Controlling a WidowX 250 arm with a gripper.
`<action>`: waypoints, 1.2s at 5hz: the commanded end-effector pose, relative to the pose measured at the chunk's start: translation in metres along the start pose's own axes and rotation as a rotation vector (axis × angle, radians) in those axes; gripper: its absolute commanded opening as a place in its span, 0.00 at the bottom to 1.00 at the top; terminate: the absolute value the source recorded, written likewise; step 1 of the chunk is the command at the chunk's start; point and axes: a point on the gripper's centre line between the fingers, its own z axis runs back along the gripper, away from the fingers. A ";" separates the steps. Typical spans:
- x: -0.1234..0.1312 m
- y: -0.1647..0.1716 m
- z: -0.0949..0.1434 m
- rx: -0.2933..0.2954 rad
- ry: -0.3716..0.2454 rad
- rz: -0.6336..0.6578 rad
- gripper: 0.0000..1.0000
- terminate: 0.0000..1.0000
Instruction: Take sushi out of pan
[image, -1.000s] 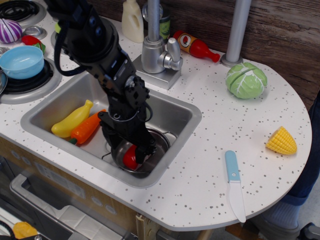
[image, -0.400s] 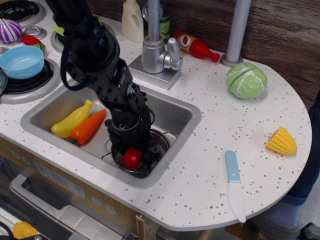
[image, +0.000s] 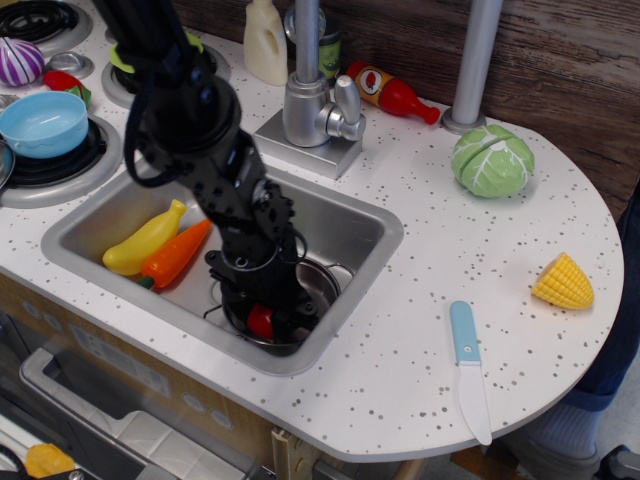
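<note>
The sushi (image: 261, 321) shows as a small glossy red piece inside the shiny steel pan (image: 325, 277), which sits at the right front of the sink basin (image: 372, 232). My black gripper (image: 263, 325) reaches down into the pan from the upper left. Its fingers stand on either side of the sushi and cover part of it. The white base of the sushi is hidden. I cannot tell whether the fingers press on the sushi or stand just apart from it.
A yellow squash (image: 146, 239) and an orange carrot (image: 176, 252) lie in the sink's left half. On the counter are the faucet (image: 315, 105), a ketchup bottle (image: 392, 94), a cabbage (image: 492, 160), corn (image: 563, 283) and a blue-handled knife (image: 468, 368). A light-blue bowl (image: 42, 124) sits on the stove.
My gripper has moved lower into the pan and over the sushi, so less of the red top shows now. The sushi has stayed in the pan.
</note>
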 end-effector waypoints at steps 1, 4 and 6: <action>0.034 -0.011 0.059 0.060 0.024 0.041 0.00 0.00; 0.029 -0.111 0.111 0.045 0.064 0.169 0.00 0.00; 0.023 -0.106 0.095 0.020 0.029 0.153 1.00 0.00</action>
